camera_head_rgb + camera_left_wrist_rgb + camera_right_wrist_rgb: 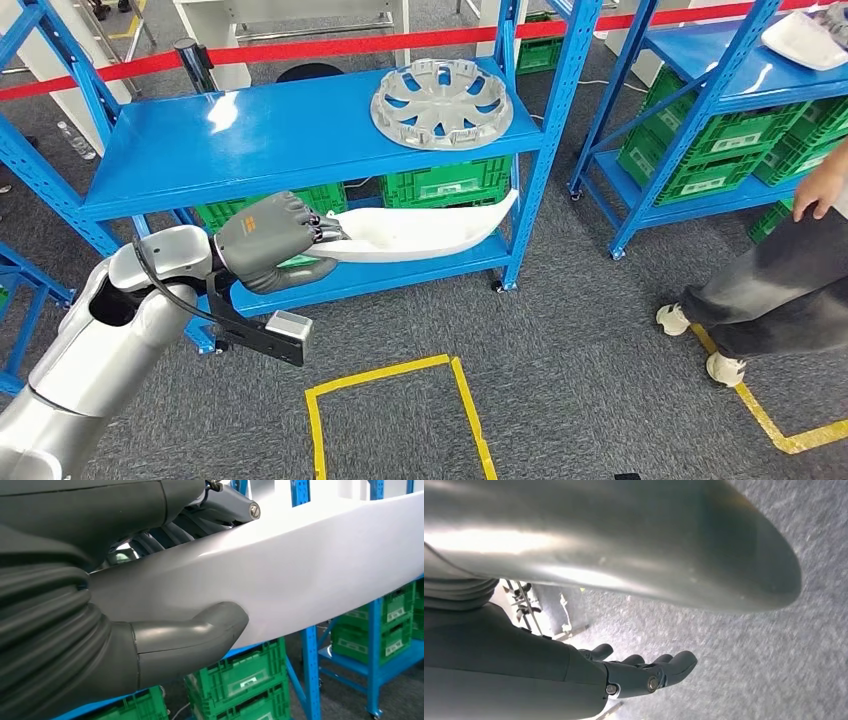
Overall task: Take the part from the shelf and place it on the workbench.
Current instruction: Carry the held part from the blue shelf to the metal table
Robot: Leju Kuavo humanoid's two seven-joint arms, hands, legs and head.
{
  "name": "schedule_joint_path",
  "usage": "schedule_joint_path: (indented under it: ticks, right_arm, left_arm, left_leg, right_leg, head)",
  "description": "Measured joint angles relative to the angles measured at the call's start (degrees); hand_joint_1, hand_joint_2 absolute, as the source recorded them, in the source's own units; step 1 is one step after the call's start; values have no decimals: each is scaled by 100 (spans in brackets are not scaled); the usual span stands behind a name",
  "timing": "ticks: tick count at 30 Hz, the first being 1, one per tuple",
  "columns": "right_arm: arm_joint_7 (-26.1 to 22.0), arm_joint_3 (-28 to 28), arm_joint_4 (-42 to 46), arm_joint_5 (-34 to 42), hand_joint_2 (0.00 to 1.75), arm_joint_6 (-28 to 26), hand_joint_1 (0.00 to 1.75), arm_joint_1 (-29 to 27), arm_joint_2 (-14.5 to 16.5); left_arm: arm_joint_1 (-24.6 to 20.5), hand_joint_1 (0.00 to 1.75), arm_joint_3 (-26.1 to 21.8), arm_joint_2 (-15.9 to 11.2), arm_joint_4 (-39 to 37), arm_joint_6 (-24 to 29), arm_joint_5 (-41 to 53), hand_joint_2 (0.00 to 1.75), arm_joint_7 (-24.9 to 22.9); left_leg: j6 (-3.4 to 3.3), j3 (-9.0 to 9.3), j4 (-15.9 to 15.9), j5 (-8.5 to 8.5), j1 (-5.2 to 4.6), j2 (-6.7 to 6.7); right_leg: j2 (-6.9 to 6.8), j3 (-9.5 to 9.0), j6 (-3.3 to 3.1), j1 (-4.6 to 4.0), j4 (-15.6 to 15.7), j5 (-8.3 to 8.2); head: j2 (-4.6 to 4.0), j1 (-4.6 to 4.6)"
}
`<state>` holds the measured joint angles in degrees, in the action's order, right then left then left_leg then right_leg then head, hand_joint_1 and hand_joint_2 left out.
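A long, curved white part (pixel 420 232) is held up in the air in front of the blue shelf (pixel 250 135), one tip rising by the right post. My left hand (pixel 275 240) grips its near end, fingers on top and thumb below. In the left wrist view the thumb (pixel 200 630) presses the part's (pixel 300 575) pale underside and the fingers (pixel 170 532) curl over its far edge. My right hand (pixel 644 672) hangs over the grey floor, its fingers stretched out and holding nothing.
A silver wheel cover (pixel 441 103) rests on the shelf's top board. Green crates (pixel 445 185) sit behind the part. A second blue rack (pixel 720 75) stands at the right, and a person (pixel 780 290) stands beside it. Yellow tape (pixel 400 375) marks a square on the floor.
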<state>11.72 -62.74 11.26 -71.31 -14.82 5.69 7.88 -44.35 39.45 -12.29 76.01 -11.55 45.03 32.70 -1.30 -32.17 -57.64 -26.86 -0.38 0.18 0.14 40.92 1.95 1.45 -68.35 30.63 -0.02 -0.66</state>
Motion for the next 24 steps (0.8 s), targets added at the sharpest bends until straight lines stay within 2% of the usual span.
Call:
schedule_joint_path:
  ticks: [1, 2, 3, 4, 6, 7, 8, 11, 12, 13, 14, 16, 17, 18, 19, 22, 23, 24]
  right_arm:
    - [4, 3, 0, 0, 0, -14, 0, 1, -2]
    - [8, 4, 0, -3, 0, -8, 0, 1, -4]
    - [16, 4, 0, -9, 0, 20, 0, 0, -5]
    - [27, 5, 0, -16, 0, 57, 0, 1, -7]
    - [44, 8, 0, -35, 0, 145, 0, 14, -13]
    - [44, 10, 0, -44, 0, 180, 0, 23, -16]
    - [43, 12, 0, -50, 0, 213, 0, 29, -17]
    - [39, 14, 0, -33, 0, 379, 0, 30, -17]
    - [40, 14, 0, -24, 0, 426, 0, 31, -17]
    - [40, 14, 0, -17, 0, 449, 0, 31, -17]
    - [41, 14, 0, -16, 0, 449, 0, 30, -16]
    - [43, 14, 0, -7, 0, 429, 0, 26, -16]
    - [44, 14, 0, 0, 0, 420, 0, 24, -16]
    - [45, 14, 0, 12, 0, 420, 0, 23, -16]
    - [45, 14, 0, 23, 0, 431, 0, 23, -16]
    - [45, 13, 0, 77, 0, 545, 0, 27, -14]
    - [45, 9, 0, 103, 0, 589, 0, 28, -13]
    - [45, 5, 0, 129, 0, 623, 0, 28, -12]
  left_arm:
    - [0, 175, 3, 2, -12, -4, 0, 175, 6]
    - [1, 175, 8, 4, -27, -9, -1, 175, 12]
    - [-1, 175, 15, 9, -43, -13, -1, 175, 14]
    - [-7, 175, 22, 15, -58, -15, -3, 175, 16]
    - [-38, 175, 31, 36, -85, -19, -7, 175, 25]
    - [-57, 175, 33, 47, -96, -21, -9, 175, 30]
    - [-74, 175, 34, 57, -104, -21, -11, 175, 33]
    - [-93, 175, 42, 73, -121, -20, -13, 175, 39]
    - [-95, 175, 44, 73, -128, -19, -13, 175, 40]
    - [-99, 175, 46, 72, -136, -19, -13, 175, 43]
    - [-103, 175, 46, 70, -145, -19, -13, 175, 48]
    - [-111, 175, 60, 75, -177, -38, -27, 175, 65]
    - [-114, 175, 70, 81, -197, -56, -38, 175, 73]
    - [-120, 175, 81, 91, -219, -75, -48, 175, 81]
    - [-135, 175, 89, 102, -239, -90, -56, 175, 86]
    - [-258, 175, 103, 125, -278, -109, -108, 175, 150]
    - [-307, 175, 111, 133, -282, -123, -146, 175, 188]
    - [-343, 175, 119, 139, -286, -146, -187, 175, 229]
  left_leg:
    - [-7, -62, -13, 38, -4, 3]
    - [-6, -123, -32, 68, -9, 6]
    - [0, -181, -58, 93, -12, 8]
    - [10, -235, -91, 112, -11, 9]
    - [43, -326, -173, 135, -17, 11]
    - [66, -357, -211, 141, -26, 12]
    - [94, -375, -232, 151, -35, 13]
    - [200, -396, -218, 209, -35, 12]
    - [238, -427, -257, 167, -31, 8]
    - [276, -487, -388, 50, -22, 4]
    - [312, -582, -629, -138, -8, 1]
    - [368, -824, -1357, -584, 18, -2]
    - [382, -898, -1645, -718, 27, -2]
    - [385, -881, -1749, -750, 32, -2]
    - [375, -748, -1620, -676, 34, -2]
    - [280, -24, -458, -336, 7, 59]
    - [238, 109, -202, -299, -12, 78]
    - [198, 151, -87, -303, -33, 90]
  right_leg:
    - [0, 123, 10, -4, -375, 205]
    - [0, 181, 16, -8, -625, 318]
    - [-1, 130, 15, -11, -662, 324]
    - [-3, -43, 9, -12, -466, 237]
    - [-21, -558, -23, -19, 282, 18]
    - [-24, -740, -55, -27, 579, -51]
    - [-26, -831, -91, -35, 746, -78]
    - [-19, -802, -210, -43, 802, -154]
    - [-21, -782, -250, -34, 815, -194]
    - [-23, -753, -286, -22, 830, -237]
    - [-26, -718, -310, -11, 840, -276]
    - [-24, -631, -327, -11, 838, -341]
    - [-24, -587, -326, -11, 836, -371]
    - [-22, -547, -321, -11, 834, -399]
    - [-20, -514, -312, -12, 833, -426]
    - [-46, -466, -263, -20, 833, -494]
    - [-65, -460, -237, -23, 836, -514]
    - [-91, -460, -205, -21, 845, -535]
  head:
    - [0, 3]
    - [0, 4]
    - [1, 4]
    - [0, 4]
    - [1, 3]
    - [1, 2]
    - [1, -2]
    - [-1, -4]
    - [-1, -7]
    - [-1, -14]
    - [-1, -20]
    - [0, -29]
    - [0, -28]
    - [0, -28]
    - [0, -29]
    - [-1, -28]
    - [-1, -26]
    - [-1, -26]
